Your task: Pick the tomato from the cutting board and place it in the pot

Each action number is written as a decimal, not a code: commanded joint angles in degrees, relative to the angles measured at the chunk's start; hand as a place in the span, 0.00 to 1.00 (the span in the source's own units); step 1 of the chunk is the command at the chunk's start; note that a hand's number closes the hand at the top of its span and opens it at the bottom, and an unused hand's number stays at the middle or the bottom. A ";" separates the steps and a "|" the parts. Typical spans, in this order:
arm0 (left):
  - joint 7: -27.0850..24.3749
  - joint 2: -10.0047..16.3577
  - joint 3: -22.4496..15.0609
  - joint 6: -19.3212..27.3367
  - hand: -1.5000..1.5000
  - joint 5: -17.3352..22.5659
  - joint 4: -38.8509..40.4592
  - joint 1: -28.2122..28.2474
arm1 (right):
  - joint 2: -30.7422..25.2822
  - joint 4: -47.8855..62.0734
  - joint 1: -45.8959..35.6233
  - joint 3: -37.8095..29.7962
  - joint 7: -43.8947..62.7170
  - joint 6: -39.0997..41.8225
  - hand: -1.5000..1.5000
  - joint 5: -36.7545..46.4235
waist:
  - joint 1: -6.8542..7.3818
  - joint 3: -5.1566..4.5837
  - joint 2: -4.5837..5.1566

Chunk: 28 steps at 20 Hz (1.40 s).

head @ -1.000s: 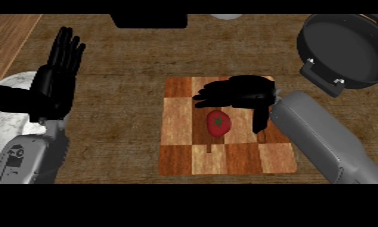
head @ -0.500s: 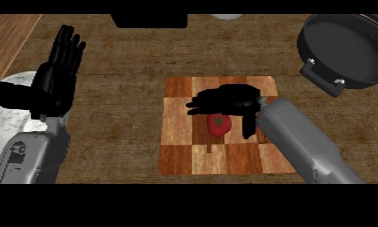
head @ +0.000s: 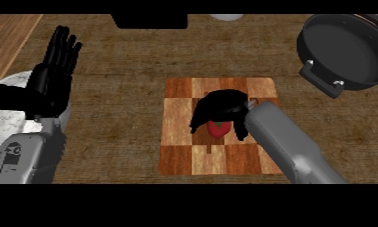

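Right robot hand (head: 220, 107) curled over tomato (head: 216, 129) on cutting board (head: 181, 160); pot (head: 341, 46) upper right.

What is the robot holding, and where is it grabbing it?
The right hand curls over the tomato, covering its top and sides; the left hand holds nothing.

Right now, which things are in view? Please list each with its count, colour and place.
counter: one, brown, fills the view
cutting board: one, checkered wood, centre
tomato: one, red, on the cutting board, under the right hand
pot: one, dark, upper right, apart from the cutting board
black object: one, top edge, cut off
pale object: one, top edge, cut off
left hand: one, black, open, fingers up, at left
right hand: one, black, curled round the tomato
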 commanded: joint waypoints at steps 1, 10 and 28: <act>-0.48 -2.15 -1.75 1.29 0.50 -1.71 -1.55 1.70 | 1.77 0.30 4.06 0.82 -5.26 -6.05 1.00 1.37 | -0.05 0.42 0.48; 1.79 -1.80 -1.20 1.39 0.50 -2.72 -3.77 1.96 | 1.71 -5.95 6.50 -1.05 -4.78 -4.77 1.00 3.73 | -0.34 0.41 0.36; 1.06 -0.26 1.05 0.26 0.50 -1.97 -2.09 1.20 | 6.03 -10.06 -0.52 -32.12 58.14 -21.07 1.00 7.35 | -1.18 0.06 0.00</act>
